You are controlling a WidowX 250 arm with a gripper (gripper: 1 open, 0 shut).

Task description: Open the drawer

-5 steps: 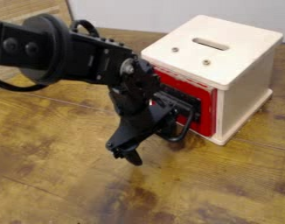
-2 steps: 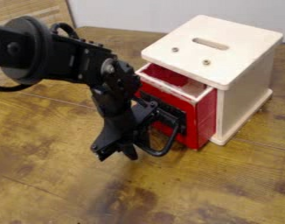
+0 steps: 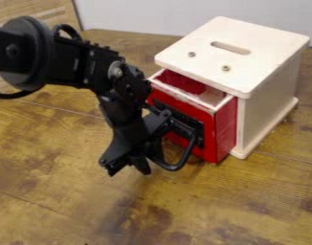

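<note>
The red drawer [image 3: 187,88] stands partly pulled out of the cream wooden cube [image 3: 248,67], its inside showing from above. A black panel and a large black loop handle [image 3: 182,148] are on its front. My black gripper [image 3: 126,165] hangs just left of the handle, pointing down at the table. Its two fingertips [image 3: 110,167] stand apart with nothing seen between them. The arm's dark body touches or overlaps the loop; whether a finger hooks it I cannot tell.
The cream cube has a slot in its top and sits at the right on a worn wooden table [image 3: 69,211]. The black arm [image 3: 50,57] reaches in from the upper left. A white wall runs behind the cube.
The drawer slid out of the cube toward the front left, and the gripper moved left and toward the front with the handle. Over the last moment nothing visibly shifted.
</note>
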